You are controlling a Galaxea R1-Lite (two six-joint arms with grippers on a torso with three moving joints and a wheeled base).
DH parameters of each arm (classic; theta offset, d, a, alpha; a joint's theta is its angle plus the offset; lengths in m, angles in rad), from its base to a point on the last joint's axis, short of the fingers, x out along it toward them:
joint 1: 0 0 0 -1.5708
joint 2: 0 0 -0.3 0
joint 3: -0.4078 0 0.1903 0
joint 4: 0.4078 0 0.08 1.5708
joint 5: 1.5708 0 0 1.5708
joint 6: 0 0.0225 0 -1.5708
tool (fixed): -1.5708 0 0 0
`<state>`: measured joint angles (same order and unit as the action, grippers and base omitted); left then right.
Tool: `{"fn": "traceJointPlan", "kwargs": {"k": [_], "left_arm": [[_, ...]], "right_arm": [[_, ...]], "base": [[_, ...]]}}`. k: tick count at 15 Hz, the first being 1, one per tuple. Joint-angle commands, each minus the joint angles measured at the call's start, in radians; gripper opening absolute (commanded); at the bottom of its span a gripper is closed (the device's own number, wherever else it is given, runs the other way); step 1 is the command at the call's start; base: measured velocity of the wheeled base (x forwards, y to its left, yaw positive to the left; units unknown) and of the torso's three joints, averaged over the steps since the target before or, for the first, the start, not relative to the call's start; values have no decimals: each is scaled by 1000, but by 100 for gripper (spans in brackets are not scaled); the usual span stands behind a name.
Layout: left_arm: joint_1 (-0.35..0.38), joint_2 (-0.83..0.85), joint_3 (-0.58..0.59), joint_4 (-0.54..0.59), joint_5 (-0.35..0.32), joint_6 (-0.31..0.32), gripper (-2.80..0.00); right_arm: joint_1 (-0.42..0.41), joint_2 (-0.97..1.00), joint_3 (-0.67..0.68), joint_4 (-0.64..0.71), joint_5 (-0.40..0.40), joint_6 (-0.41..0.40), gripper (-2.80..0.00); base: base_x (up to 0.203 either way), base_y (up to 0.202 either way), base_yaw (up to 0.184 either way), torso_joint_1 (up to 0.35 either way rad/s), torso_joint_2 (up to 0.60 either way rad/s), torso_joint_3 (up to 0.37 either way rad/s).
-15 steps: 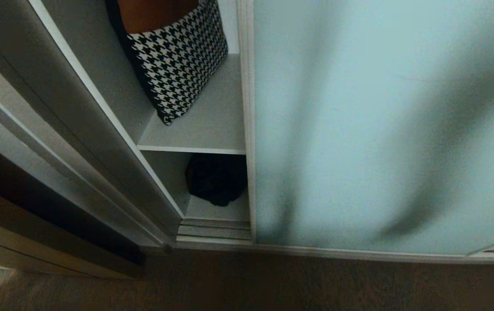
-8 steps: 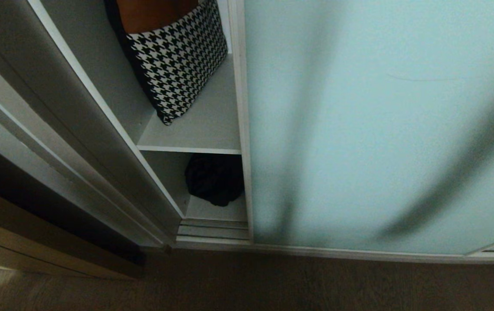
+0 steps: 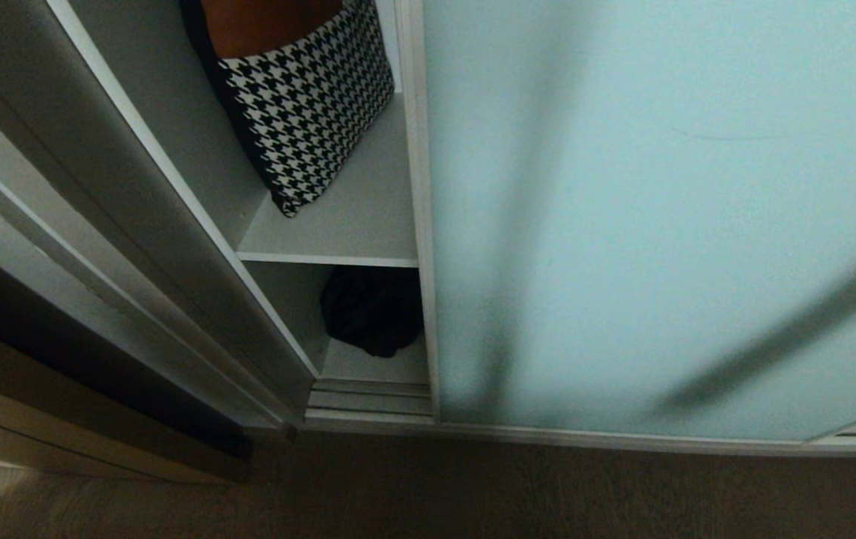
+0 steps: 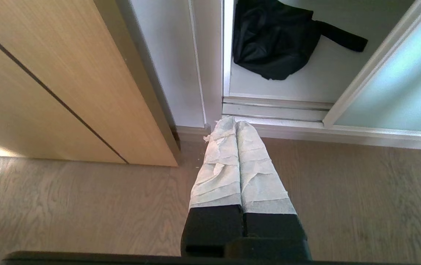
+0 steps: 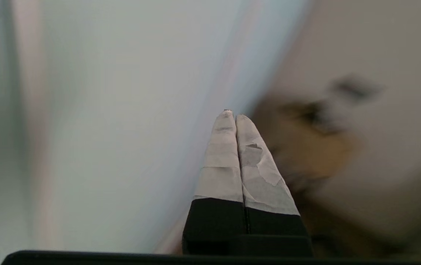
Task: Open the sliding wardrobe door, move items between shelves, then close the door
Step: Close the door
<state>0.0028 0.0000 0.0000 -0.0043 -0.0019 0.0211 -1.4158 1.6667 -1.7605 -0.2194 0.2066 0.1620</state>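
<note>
Sliding wardrobe door (image 3: 660, 224) is seen part open; a narrow gap is left beside its frame edge (image 3: 416, 224). Door is judged stiff, heavy on its track, glass slippery: frame edge is best pushed. Left gripper (image 4: 235, 127) and right gripper (image 5: 232, 116): jaws pressed together, nothing held.

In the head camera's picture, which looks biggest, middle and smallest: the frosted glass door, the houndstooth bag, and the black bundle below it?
As they look in the head view, largest first:
1. The sliding wardrobe door, which fills most of the picture.
2. The houndstooth bag, cut off at the top edge, so only part shows.
3. The black bundle, partly hidden under the shelf.
</note>
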Motion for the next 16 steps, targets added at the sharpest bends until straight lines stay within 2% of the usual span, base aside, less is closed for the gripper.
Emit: {"fn": "traceJointPlan", "kwargs": {"k": [1, 3, 5, 7, 12, 16], "left_arm": [[0, 2, 0, 0, 0, 0, -280], [-1, 2, 0, 0, 0, 0, -280], [0, 2, 0, 0, 0, 0, -280], [0, 2, 0, 0, 0, 0, -280], [0, 2, 0, 0, 0, 0, -280], [0, 2, 0, 0, 0, 0, -280]], "right_arm": [[7, 68, -86, 98, 192, 174, -280], [5, 74, -158, 252, 378, 322, -280], [-4, 71, -169, 307, 529, 427, -280], [-6, 79, -171, 309, 563, 506, -280], [-11, 120, -171, 275, 628, 526, -280], [-9, 142, -172, 245, 685, 613, -280]], "base": [[0, 0, 0, 0, 0, 0], [0, 0, 0, 0, 0, 0], [0, 0, 0, 0, 0, 0], [0, 0, 0, 0, 0, 0], [0, 0, 0, 0, 0, 0], [0, 0, 0, 0, 0, 0]]}}
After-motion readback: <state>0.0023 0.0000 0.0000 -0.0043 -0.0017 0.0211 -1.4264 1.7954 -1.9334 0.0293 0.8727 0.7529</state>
